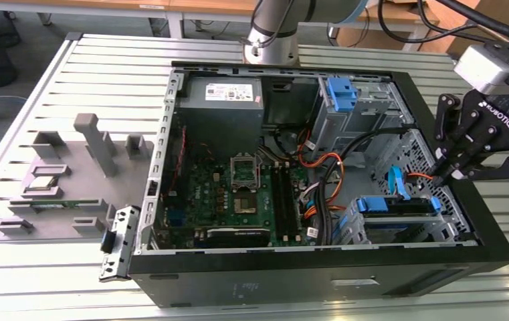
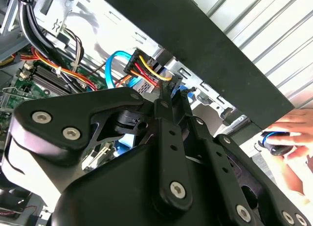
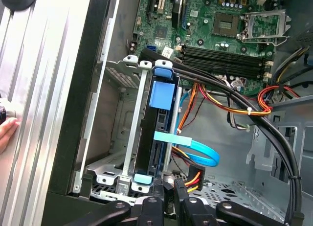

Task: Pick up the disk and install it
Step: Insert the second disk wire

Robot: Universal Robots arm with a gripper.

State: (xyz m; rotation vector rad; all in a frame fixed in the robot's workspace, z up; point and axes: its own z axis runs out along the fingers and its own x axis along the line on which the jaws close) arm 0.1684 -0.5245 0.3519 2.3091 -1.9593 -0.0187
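Tight in here: the gripper (image 1: 451, 175) hangs at the case wall (image 1: 468, 200), with the seated disk (image 3: 157, 133), its blue cable (image 3: 195, 148) and black cable bundle (image 3: 230, 91) crowding the bay, open floor beyond.

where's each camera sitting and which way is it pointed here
Exterior view: off the arm, above, looking down into the open computer case; arm and pincer at its right.
First wrist view: on the wrist, facing the disk in its cage, pincer beside it.
Second wrist view: on the wrist, along the pincer.
Both wrist views share the yellow-red power plug.
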